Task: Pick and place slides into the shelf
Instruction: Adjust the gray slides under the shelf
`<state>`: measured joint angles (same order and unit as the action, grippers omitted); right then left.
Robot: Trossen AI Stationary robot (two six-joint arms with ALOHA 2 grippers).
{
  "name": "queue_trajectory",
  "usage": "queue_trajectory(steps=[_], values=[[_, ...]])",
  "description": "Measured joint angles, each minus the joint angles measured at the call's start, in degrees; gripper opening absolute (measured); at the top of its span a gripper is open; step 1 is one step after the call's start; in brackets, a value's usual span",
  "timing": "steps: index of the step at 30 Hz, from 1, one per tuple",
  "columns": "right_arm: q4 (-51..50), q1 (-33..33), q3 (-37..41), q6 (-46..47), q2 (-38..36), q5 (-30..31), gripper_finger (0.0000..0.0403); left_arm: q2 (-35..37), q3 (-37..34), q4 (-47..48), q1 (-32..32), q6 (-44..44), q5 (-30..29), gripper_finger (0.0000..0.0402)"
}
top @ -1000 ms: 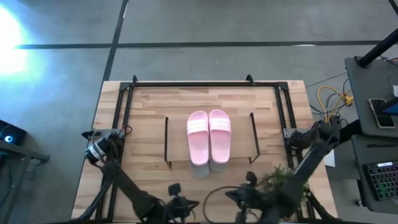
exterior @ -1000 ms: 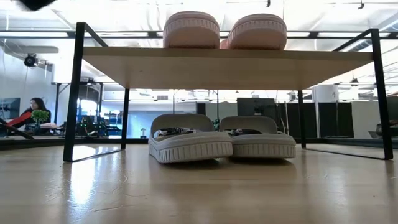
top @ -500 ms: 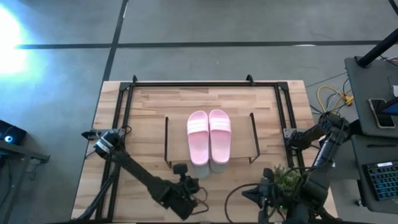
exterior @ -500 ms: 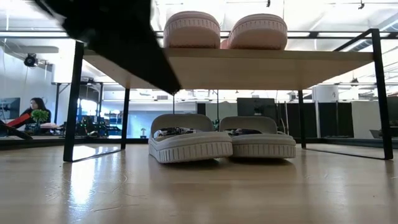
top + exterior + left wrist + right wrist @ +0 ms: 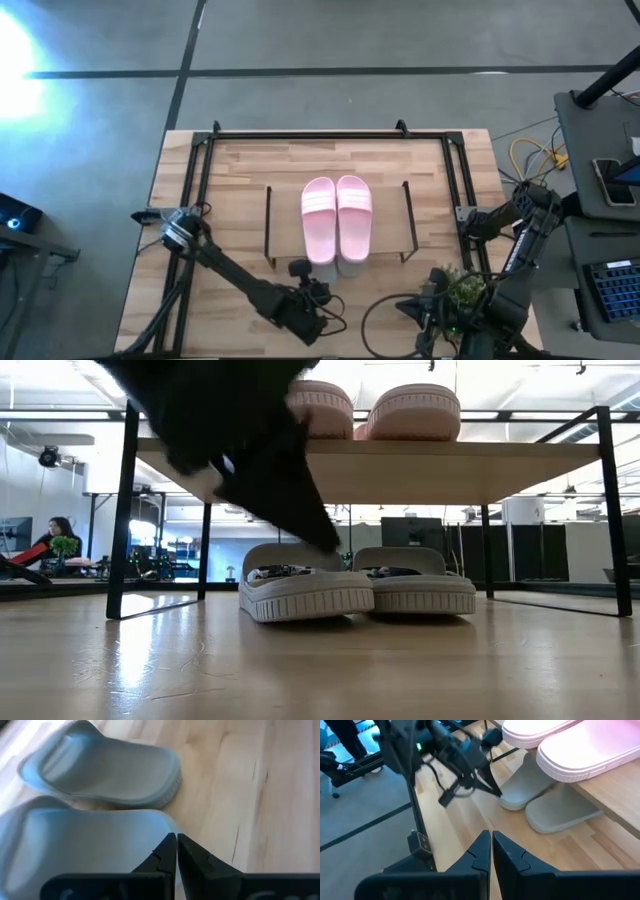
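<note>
Fingers (image 5: 176, 851) of the left arm pressed together, seemingly empty, near grey-green slides (image 5: 105, 767).

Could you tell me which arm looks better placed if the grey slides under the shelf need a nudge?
Probably the left. Its gripper, fingers shut, is right in front of the grey slides under the shelf, which fill its wrist view. The right gripper, also shut, sits back near the table's edge beside the plant.

Grey-green slides (image 5: 355, 585) stand in the middle under the shelf (image 5: 370, 460).

Overhead, table-level, two wrist views
</note>
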<state>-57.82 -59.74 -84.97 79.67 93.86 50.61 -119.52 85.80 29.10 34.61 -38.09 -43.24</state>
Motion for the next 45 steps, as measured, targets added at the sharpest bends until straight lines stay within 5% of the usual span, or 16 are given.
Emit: queue_trajectory(steps=[12,30,45], values=[[-0.24,-0.14,0.68,1.36,-0.02,-0.01,0.0011,-3.99,0.11,-0.68,-0.09,2.97,-6.95,0.0001],[-0.35,-0.14,0.79,1.37,-0.02,-0.02,0.0011,-4.16,-0.40,2.13,1.23,2.25,-5.18,0.0001],[-0.46,-0.12,0.88,2.83,-0.02,0.42,0.0011,-3.89,8.17,13.12,1.92,2.53,-9.38,0.0001]])
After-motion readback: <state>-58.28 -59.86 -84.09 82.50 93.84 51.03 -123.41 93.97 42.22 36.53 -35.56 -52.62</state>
